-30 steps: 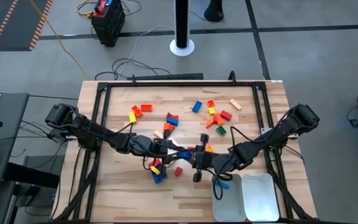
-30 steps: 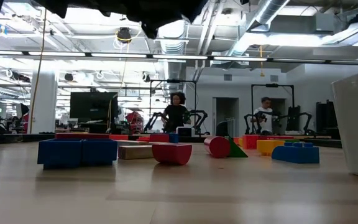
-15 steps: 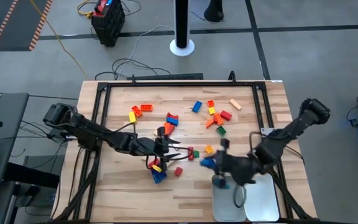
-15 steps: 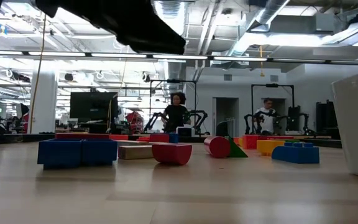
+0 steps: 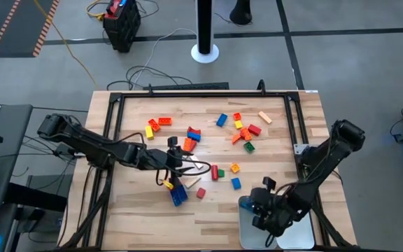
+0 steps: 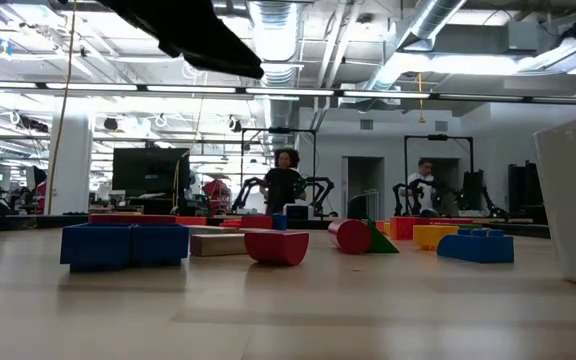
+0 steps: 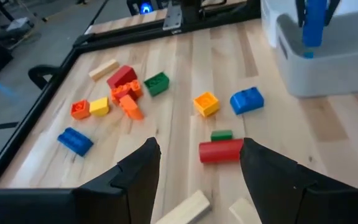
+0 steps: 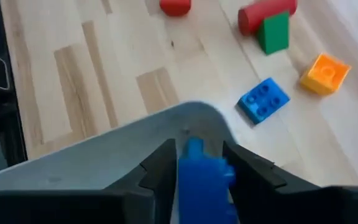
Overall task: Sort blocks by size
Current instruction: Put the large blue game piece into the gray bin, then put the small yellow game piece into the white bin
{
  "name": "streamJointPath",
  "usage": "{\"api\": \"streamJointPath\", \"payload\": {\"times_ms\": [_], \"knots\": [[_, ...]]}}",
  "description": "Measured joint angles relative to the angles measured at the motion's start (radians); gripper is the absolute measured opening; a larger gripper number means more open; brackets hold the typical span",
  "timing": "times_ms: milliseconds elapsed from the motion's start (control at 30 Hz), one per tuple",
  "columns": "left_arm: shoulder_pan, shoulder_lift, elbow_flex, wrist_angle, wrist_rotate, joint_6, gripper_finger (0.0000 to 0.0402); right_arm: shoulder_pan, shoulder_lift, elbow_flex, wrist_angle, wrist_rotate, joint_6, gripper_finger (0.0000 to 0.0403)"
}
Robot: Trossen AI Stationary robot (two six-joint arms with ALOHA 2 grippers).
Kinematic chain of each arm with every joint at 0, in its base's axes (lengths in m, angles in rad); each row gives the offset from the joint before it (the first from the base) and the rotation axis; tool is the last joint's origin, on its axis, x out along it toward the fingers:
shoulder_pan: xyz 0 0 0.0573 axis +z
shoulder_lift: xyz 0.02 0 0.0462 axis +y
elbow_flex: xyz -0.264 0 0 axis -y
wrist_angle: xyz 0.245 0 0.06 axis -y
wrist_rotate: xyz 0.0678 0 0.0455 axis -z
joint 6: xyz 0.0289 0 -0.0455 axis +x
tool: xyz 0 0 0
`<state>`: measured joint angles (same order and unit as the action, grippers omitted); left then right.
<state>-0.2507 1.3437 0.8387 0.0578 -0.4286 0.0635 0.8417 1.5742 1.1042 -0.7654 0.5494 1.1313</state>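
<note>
Loose blocks lie on the wooden table: a group at the far right (image 5: pixel 243 129), orange and yellow ones (image 5: pixel 158 124), a long blue one (image 5: pixel 177 193), a red cylinder with a green block (image 5: pixel 215 171), and a small blue block (image 5: pixel 236 183). My left gripper (image 5: pixel 189 166) is open and empty at the table's middle; the red cylinder (image 7: pixel 221 150) lies just beyond its fingers (image 7: pixel 197 180). My right gripper (image 5: pixel 254 205) is shut on a blue brick (image 8: pixel 201 177) over the left white tray (image 5: pixel 245 234). My right gripper pinches the blue brick's sides (image 8: pixel 194 163) between its two fingers, coming from above and pointing down. The brick hangs upright below the fingers (image 7: pixel 312 25), over the tray's far-left corner. Whether its lower end touches the tray, I cannot tell.
Two white trays stand side by side at the table's near right corner; the right one (image 5: pixel 299 236) is partly under my right arm. A black frame (image 5: pixel 117 105) runs around the table. The low view shows a blue block (image 6: pixel 125 243) and a red one (image 6: pixel 276 245) near the camera.
My right gripper has drawn away from my left gripper at the table's middle and gone toward the near right corner with the blue brick, which now hangs over the left tray. My left gripper has drawn back a little toward the table's left edge.
</note>
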Motion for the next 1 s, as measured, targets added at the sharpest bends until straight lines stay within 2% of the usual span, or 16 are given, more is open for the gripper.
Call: {"api": "streamJointPath", "payload": {"times_ms": [167,300,400,500,700,867,1000], "knots": [[0.022,0.000,0.000,-0.034,-0.003,-0.005,0.0212,-0.019,-0.010,0.000,-0.013,-0.028,0.028,0.0195],[0.025,0.000,0.000,-0.053,-0.003,-0.005,0.0212,-0.044,-0.074,0.000,-0.021,-0.029,-0.004,0.0215],[0.026,0.000,0.000,-0.067,-0.003,0.003,0.0212,-0.081,-0.123,0.000,-0.042,0.024,-0.030,0.0222],[0.031,0.000,0.000,-0.087,-0.002,0.003,0.0212,-0.166,-0.139,0.000,-0.067,0.060,-0.033,0.0224],[0.047,0.000,0.000,-0.109,-0.003,0.001,0.0212,-0.395,-0.085,0.001,-0.048,-0.167,-0.175,0.0224],[0.045,0.000,0.000,-0.130,-0.001,-0.012,0.0212,-0.532,-0.038,0.001,-0.043,-0.295,-0.251,0.0225],[0.043,0.000,0.000,-0.151,-0.001,-0.017,0.0212,-0.598,0.007,0.001,-0.034,-0.364,-0.307,0.0225]]}}
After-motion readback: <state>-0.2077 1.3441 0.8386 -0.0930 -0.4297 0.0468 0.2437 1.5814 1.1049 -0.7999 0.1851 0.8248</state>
